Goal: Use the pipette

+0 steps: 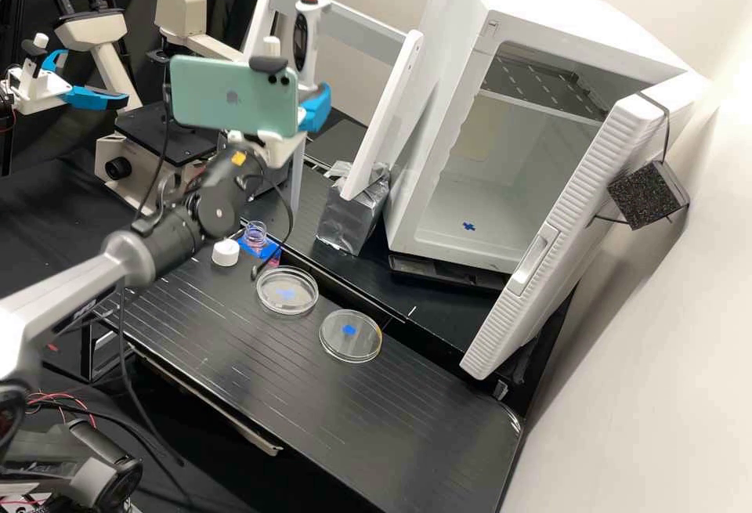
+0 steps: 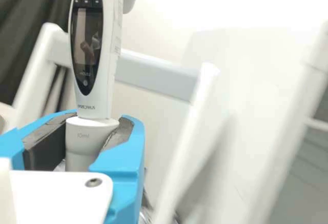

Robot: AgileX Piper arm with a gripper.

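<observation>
A robot arm [image 1: 157,251] holds a pipette [image 2: 95,80] upright above the level of a laboratory tabletop [image 1: 258,356], in front of a white frame [image 1: 345,19] whose near leg stands by a foil-wrapped block [image 1: 352,215]. The jaws are closed as far as the tool allows, the padded blue fingers [image 2: 128,149] on either side of its grey lower collar. Below, an open bottle [image 1: 254,236] with pinkish contents stands on a blue patch [image 1: 270,250], its apparent cap [image 1: 225,253] just beside it, while a left dish [image 1: 294,307] and a right dish [image 1: 337,338] lie a little apart on the black surface. Behind them an incubator [image 1: 446,82] stands with its door open. The pipette appears to be secured, and the step in hand looks to be the carry between the frame and the work, with no liquid visibly being handled. Next should come the opening of the jaws at the frame, leaving the pipette in its holder there, then a move of the arm back from it. Whether a tip is fitted cannot be told. A swing taken too low could knock the bottle or frame.
</observation>
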